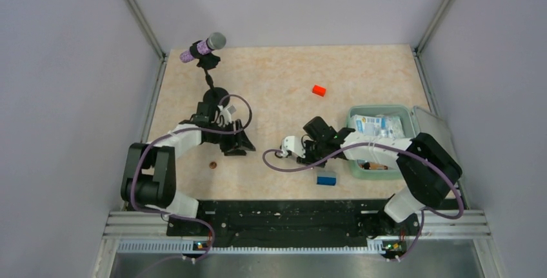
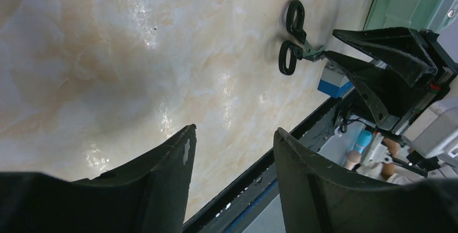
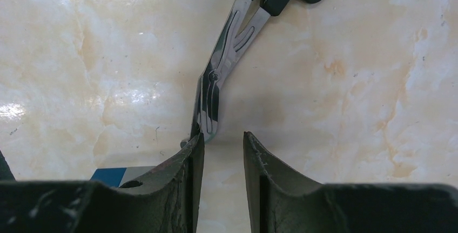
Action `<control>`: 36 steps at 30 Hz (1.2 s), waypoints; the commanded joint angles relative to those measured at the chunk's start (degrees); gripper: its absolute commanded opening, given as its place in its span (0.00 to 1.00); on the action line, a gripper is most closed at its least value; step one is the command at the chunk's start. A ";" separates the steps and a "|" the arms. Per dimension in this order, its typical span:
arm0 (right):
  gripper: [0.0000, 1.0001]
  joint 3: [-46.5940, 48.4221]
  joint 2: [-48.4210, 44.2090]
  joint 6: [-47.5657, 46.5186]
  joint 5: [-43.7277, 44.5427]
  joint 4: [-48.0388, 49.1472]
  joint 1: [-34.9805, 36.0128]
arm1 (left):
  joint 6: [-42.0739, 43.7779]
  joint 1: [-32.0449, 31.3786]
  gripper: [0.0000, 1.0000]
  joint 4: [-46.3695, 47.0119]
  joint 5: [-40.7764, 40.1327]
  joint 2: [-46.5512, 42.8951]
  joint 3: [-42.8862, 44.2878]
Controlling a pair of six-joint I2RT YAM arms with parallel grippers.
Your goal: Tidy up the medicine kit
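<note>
While left fingers [image 2: 186,146] gape empty | right fingers [image 3: 249,149] ajar at scissors [image 3: 227,54] tip | medicine kit [image 1: 382,108] farther right

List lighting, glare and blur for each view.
Top external: even, diffuse light, only soft shadows on the table, all sharp. Left wrist: white glare streaks on the table; the left gripper looms dark. Right wrist: glare at left, sheen on the scissors, right gripper dark, slightly soft.

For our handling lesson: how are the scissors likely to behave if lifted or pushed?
The scissors look stiff, metal-bladed, so unlikely to flop. Their smooth, shiny blades may slip when pinched. Being flat, they should slide rather than roll, though the pivot might let the handles swing.
</note>
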 commanded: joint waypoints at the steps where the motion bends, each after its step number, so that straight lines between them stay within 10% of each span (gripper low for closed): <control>1: 0.33 -4.44 5.63 -0.32 0.71 1.26 1.28 | -4.07 -0.08 0.59 5.99 5.56 4.96 0.89; 23: 0.31 -2.02 11.84 0.66 -0.30 1.29 1.25 | -8.06 -9.39 0.53 10.58 6.81 23.36 7.74; 31: 0.31 -1.73 12.23 1.09 0.27 1.31 1.33 | -7.17 -9.29 0.08 12.12 8.17 23.24 7.38; 36: 0.34 0.93 8.36 3.60 3.03 -1.22 1.10 | -4.64 -9.13 0.00 10.46 7.35 19.49 7.13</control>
